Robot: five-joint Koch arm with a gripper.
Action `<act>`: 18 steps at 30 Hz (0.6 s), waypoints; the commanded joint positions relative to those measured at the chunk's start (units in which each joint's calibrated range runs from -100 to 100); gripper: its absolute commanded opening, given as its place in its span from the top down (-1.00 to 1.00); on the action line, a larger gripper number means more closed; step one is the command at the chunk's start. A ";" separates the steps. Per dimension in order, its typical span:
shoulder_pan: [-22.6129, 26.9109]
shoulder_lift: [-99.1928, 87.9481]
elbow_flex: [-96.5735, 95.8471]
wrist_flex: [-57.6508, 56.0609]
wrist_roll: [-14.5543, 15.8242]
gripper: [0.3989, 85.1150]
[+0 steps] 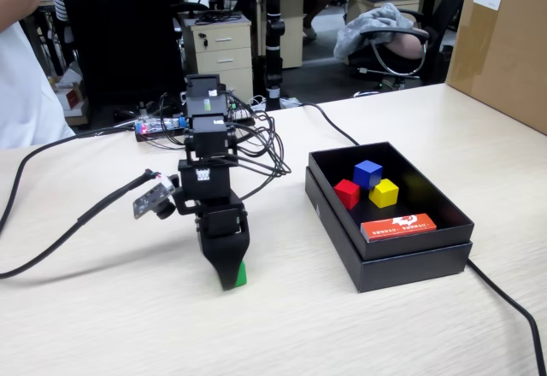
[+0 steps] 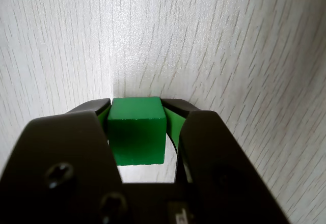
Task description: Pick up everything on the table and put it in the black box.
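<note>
In the fixed view my gripper [image 1: 231, 278] points straight down at the table [image 1: 128, 325], left of the black box [image 1: 410, 265]. The green cube [image 1: 243, 274] shows at its tip, resting on the wood. The wrist view shows the same green cube [image 2: 137, 132] filling the gap of the gripper [image 2: 136, 104], with both jaws pressed against its sides. Inside the box lie the blue cube [image 1: 367, 173], the red cube [image 1: 347, 193] and the yellow cube [image 1: 384, 192].
An orange-red card [image 1: 398, 226] lies along the box's front wall. A brown carton [image 1: 504, 43] stands at the back right. Black cables [image 1: 265, 145] trail behind the arm, one cable [image 1: 51, 248] crosses the left table, another cable [image 1: 513, 308] runs right of the box.
</note>
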 commanded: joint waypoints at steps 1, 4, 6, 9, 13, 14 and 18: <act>-0.20 -1.49 3.13 0.89 -0.54 0.63; -0.05 -3.21 2.40 0.28 -0.34 0.97; 0.10 -5.96 0.95 -0.84 0.00 0.99; 0.49 -12.96 -2.94 -1.96 0.63 0.99; 1.76 -26.73 -10.38 -1.96 2.39 0.99; 2.15 -29.49 -11.65 -1.96 2.74 0.99; 5.57 -45.55 -20.08 -1.96 5.18 0.99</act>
